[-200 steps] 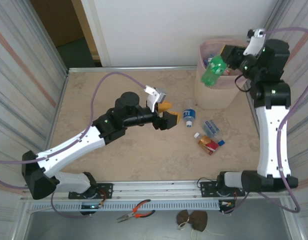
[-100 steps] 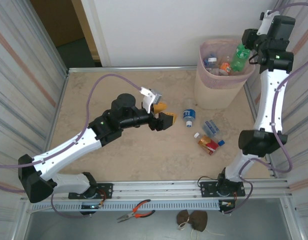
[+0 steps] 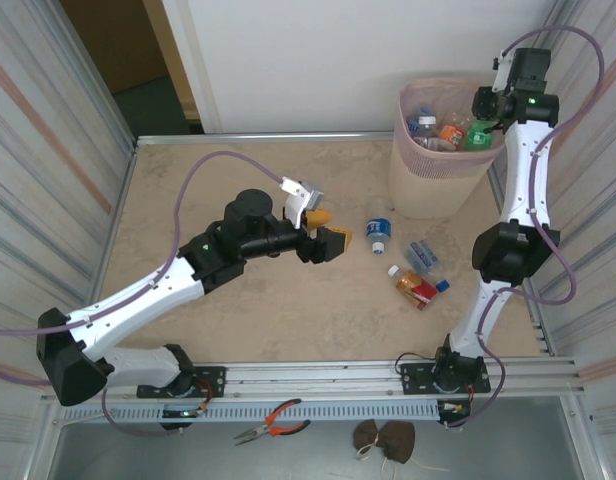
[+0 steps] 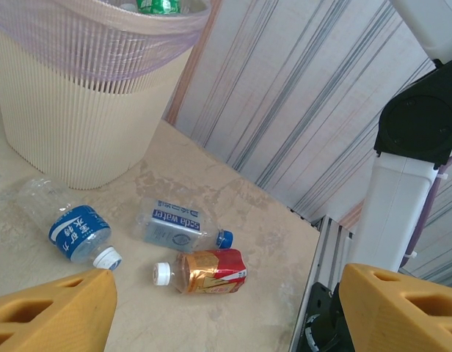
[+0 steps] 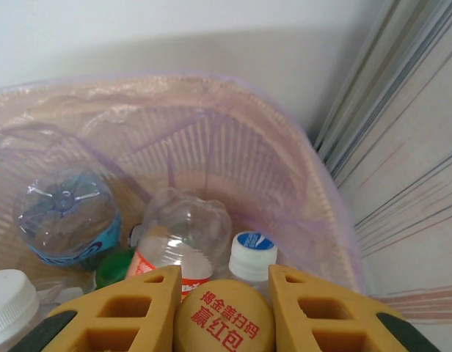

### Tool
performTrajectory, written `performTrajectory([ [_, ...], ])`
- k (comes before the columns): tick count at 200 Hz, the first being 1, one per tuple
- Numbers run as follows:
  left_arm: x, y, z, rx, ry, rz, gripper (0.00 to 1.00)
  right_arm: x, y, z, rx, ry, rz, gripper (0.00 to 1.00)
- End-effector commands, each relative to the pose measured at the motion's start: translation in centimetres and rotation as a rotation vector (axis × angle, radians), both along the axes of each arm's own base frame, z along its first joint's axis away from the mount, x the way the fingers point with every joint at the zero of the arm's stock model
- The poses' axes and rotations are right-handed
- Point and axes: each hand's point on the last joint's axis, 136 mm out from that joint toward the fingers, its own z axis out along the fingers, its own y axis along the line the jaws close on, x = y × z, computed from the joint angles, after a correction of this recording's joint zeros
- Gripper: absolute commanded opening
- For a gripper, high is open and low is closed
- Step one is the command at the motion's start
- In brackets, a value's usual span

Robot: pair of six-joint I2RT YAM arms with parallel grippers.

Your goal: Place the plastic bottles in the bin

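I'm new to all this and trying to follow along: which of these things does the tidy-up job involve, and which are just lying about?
Part of the job: pink bin; blue-label bottle, clear bottle and red-label bottle on the table; green bottle held over the bin by the right gripper.
Just lying about: red-handled pliers and a brown bundle on the front ledge.

Green bottle over bin, three bottles — lying

Soft, even light from above leaves the table bright and shadows faint (a pale one lies under the left arm). The far-left doorway is dim. In the left wrist view, the near yellow fingers look slightly soft.
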Motion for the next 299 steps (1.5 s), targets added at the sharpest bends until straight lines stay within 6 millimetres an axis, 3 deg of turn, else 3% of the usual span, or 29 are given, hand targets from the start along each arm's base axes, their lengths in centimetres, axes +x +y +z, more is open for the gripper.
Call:
performTrajectory([
  [1,-0.2,0.6,0.7,-0.030,0.000,0.009,0.79,0.2,-0.3,-3.0,-0.025,0.084,0.005,0.29],
  [18,-0.2,0.6,0.5,-0.030,0.005,0.009,0.79,0.6,-0.2,-4.1,-0.016,0.105,0.007,0.35],
  [39,-0.2,0.7,0.5,-0.029,0.006,0.013,0.79,0.9,0.3,-4.0,-0.015,0.098,0.014,0.47],
  [67,-0.2,0.7,0.3,-0.024,0.010,0.013,0.80,0.3,1.1,-1.5,-0.026,0.046,0.023,0.57],
  [105,0.2,0.5,-0.9,0.010,0.028,0.024,0.80,-1.4,2.4,2.7,-0.042,-0.032,0.040,0.59],
  [136,0.7,-0.1,-2.3,0.046,0.063,0.026,0.79,-3.6,4.2,4.6,-0.025,-0.056,0.063,0.59],
  [204,3.6,-2.4,-8.8,0.243,0.240,0.085,0.78,-9.7,8.7,6.1,0.056,-0.128,0.147,0.60],
  [299,9.8,-7.4,-19.3,0.460,0.490,0.246,0.78,-17.2,9.0,3.4,0.104,-0.122,0.126,0.60],
])
